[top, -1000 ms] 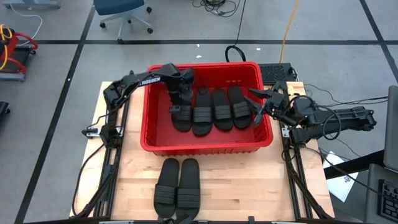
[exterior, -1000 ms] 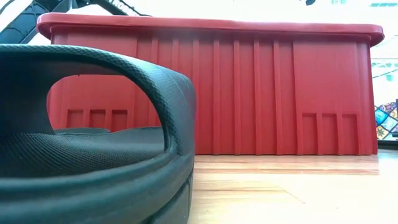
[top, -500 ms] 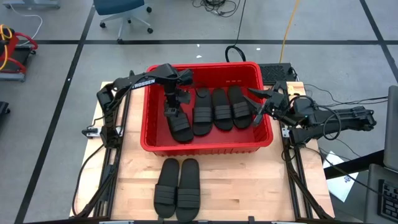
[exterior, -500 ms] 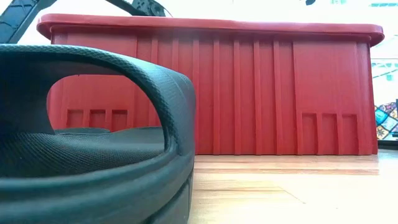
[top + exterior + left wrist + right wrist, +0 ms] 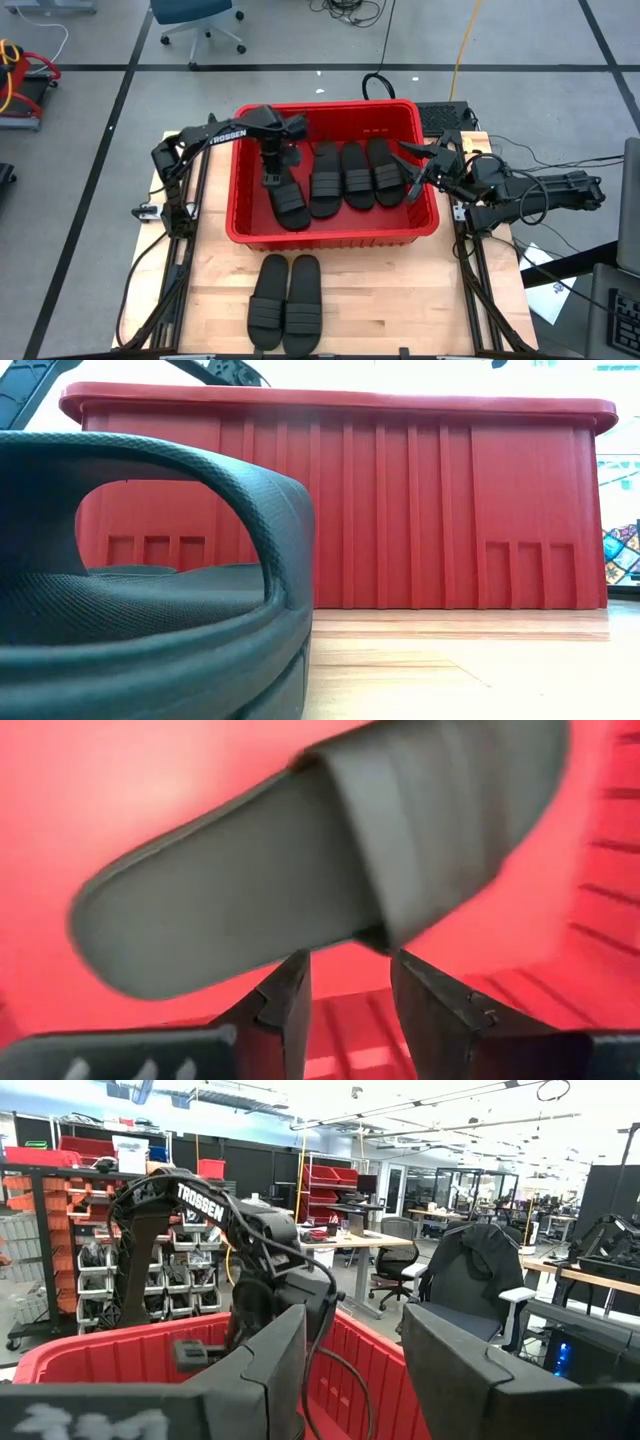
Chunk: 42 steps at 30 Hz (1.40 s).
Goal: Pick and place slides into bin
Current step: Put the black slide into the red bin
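Four slides [image 5: 330,178] lie in the bin [image 5: 244,226]; two more [image 5: 285,300] wait on the table [image 5: 400,300] in front of it. The left hand [image 5: 272,180] hangs over the leftmost slide [image 5: 300,870] in the bin, fingers apart and empty. It should lift straight clear of the rim before swinging to the pair outside, then take one by its strap. The right hand [image 5: 410,170] waits at the bin's right wall, fingers apart.

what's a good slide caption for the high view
Left hand open above a fourth slide in the red bin; two slides wait on the table.
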Available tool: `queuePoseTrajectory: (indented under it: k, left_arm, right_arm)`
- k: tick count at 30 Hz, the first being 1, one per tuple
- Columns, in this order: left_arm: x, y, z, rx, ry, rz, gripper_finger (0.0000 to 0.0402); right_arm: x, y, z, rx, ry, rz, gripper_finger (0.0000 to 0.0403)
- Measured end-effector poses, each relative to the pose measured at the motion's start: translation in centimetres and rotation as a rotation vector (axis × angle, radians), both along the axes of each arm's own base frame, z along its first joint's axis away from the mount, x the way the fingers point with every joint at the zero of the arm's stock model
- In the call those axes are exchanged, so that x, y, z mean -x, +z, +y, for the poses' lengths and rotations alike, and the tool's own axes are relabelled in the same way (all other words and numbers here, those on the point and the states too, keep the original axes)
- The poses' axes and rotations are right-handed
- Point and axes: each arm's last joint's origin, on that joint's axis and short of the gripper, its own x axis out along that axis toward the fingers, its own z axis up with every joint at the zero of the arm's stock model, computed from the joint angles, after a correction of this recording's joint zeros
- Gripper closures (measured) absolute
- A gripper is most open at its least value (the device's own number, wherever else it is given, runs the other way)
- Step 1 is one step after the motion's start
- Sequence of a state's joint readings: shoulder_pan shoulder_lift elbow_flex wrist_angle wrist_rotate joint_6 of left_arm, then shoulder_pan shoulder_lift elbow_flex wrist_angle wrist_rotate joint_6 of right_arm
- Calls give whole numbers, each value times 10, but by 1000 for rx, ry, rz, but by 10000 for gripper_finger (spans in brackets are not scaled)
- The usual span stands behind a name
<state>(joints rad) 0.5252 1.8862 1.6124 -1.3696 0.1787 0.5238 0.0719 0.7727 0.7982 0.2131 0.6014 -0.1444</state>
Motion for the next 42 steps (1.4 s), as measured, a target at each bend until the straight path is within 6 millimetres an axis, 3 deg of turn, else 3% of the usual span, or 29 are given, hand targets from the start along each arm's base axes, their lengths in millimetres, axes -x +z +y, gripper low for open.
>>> queuePoseTrajectory:
  k: [5,12,26,36,42]
  left_arm:
    - [3,-8,6,-113,63,67,270]
    - [8,-25,7,-104,79,85,270]
    - [-4,-54,14,-201,84,-92,270]
    - [0,-74,12,-215,85,-116,270]
    - [-6,-76,15,-253,89,-186,270]
  right_arm:
    - [0,0,0,0,0,0,248]
    - [0,0,0,6,-1,4,248]
    - [0,0,0,28,-4,17,248]
    - [0,0,0,28,-4,16,248]
    - [0,1,0,27,-5,6,248]
